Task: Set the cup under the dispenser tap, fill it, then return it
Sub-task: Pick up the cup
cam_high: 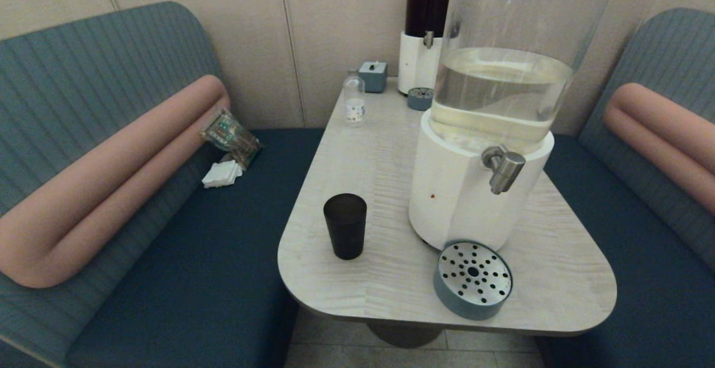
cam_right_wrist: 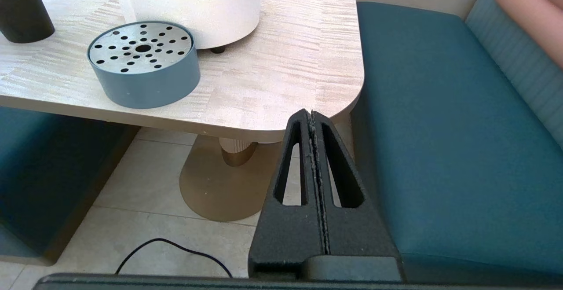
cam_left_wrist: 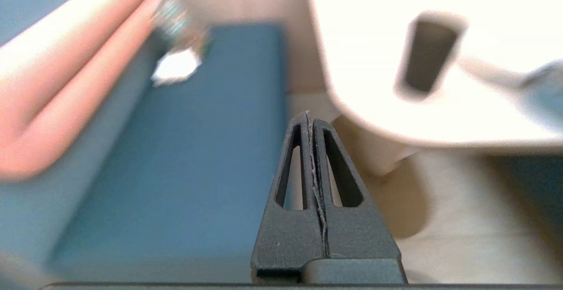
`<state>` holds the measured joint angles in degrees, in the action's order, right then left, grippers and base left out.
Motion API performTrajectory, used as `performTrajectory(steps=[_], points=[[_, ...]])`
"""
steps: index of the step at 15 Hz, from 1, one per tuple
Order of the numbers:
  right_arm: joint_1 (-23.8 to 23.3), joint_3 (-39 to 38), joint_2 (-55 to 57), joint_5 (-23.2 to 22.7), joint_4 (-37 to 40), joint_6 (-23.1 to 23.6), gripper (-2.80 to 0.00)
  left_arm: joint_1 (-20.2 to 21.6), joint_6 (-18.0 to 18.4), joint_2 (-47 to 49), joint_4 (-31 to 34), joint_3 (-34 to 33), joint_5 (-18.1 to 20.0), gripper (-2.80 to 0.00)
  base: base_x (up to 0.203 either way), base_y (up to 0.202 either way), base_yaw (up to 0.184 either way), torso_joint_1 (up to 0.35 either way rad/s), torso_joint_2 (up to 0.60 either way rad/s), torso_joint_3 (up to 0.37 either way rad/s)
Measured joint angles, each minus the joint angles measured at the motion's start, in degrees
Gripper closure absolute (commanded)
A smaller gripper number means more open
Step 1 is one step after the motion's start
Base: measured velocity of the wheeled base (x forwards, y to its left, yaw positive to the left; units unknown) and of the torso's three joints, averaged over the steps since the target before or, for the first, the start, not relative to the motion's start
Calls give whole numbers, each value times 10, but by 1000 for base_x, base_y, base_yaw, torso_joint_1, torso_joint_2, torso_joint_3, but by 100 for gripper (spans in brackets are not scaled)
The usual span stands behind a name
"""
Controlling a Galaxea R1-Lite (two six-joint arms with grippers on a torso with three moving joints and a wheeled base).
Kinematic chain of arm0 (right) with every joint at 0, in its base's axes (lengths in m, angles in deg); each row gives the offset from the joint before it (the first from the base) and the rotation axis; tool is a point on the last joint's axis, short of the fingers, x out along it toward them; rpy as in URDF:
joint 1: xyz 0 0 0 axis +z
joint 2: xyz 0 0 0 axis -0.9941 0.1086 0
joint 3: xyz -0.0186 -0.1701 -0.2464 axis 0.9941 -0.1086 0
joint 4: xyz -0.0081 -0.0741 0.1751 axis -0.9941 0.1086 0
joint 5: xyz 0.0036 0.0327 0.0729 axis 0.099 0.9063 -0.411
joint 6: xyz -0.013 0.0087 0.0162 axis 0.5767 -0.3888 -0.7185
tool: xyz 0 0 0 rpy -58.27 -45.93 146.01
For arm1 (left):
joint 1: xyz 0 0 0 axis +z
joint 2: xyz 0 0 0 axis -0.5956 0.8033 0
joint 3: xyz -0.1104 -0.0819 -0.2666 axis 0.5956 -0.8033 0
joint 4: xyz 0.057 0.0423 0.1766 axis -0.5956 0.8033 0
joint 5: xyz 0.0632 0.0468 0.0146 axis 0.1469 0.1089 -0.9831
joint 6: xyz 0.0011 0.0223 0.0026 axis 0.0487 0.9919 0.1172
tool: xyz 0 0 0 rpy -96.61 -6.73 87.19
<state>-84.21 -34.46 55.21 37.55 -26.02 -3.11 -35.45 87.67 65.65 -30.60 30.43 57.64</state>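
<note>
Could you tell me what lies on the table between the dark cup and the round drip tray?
Nothing: in the head view only bare tabletop separates the cup from the drip tray. The right wrist view shows the same.

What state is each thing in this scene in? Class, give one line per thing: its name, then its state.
cup: upright on the table, untouched, not under the tap
dispenser tap: nothing beneath it but the drip tray
drip tray: bare, on the table
big dispenser: lidded, partly full of pale liquid
small bottle: upright, capped
left hand: shut, holding nothing
right hand: shut, holding nothing
</note>
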Motion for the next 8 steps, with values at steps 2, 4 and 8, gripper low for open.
performTrajectory(steps=[2, 4, 8], points=[[0, 0, 0, 0, 0, 0, 0, 0, -32, 54, -3, 61, 39, 0, 0, 0, 0, 0, 0, 0], [0, 0, 0, 0, 0, 0, 0, -3, -66, 126, -7, 117, 96, 0, 0, 0, 0, 0, 0, 0], [0, 0, 0, 0, 0, 0, 0, -9, -127, 316, -129, 165, 264, 0, 0, 0, 0, 0, 0, 0]])
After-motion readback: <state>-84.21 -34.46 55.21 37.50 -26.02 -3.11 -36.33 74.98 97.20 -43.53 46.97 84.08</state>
